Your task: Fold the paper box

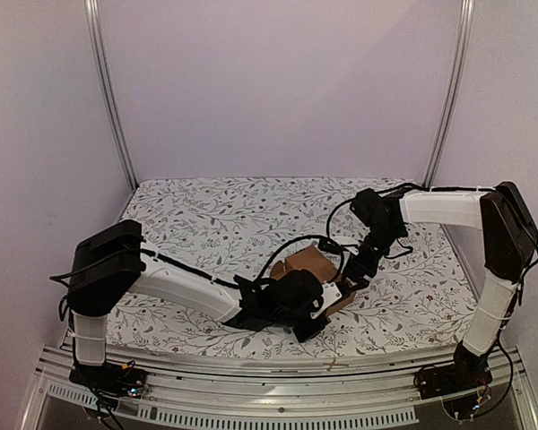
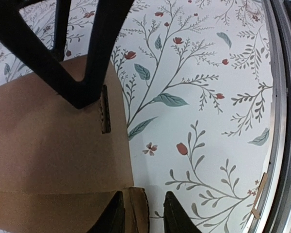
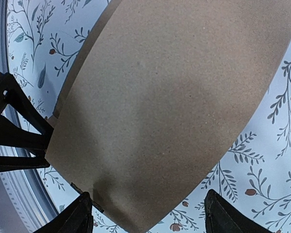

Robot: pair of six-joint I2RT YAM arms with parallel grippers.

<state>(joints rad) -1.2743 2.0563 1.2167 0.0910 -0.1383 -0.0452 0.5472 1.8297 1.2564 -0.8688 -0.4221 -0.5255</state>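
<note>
The paper box (image 1: pixel 312 262) lies at mid-desk on the floral cloth of the desk (image 1: pixel 206 224), between the two tools. It appears partly formed: broad panels stand raised, but a slot and a loose near flap are exposed, so tucking and closing are judged outstanding. The left arm reaches low from its base toward the right; the left tool (image 2: pixel 143 213) sits at the box's near edge, fingers narrowly apart astride a flap corner, not visibly clamped. The right arm is elbow-high, wrist angled down at the far right side; the right tool (image 3: pixel 155 216) is spread wide over a large panel.
</note>
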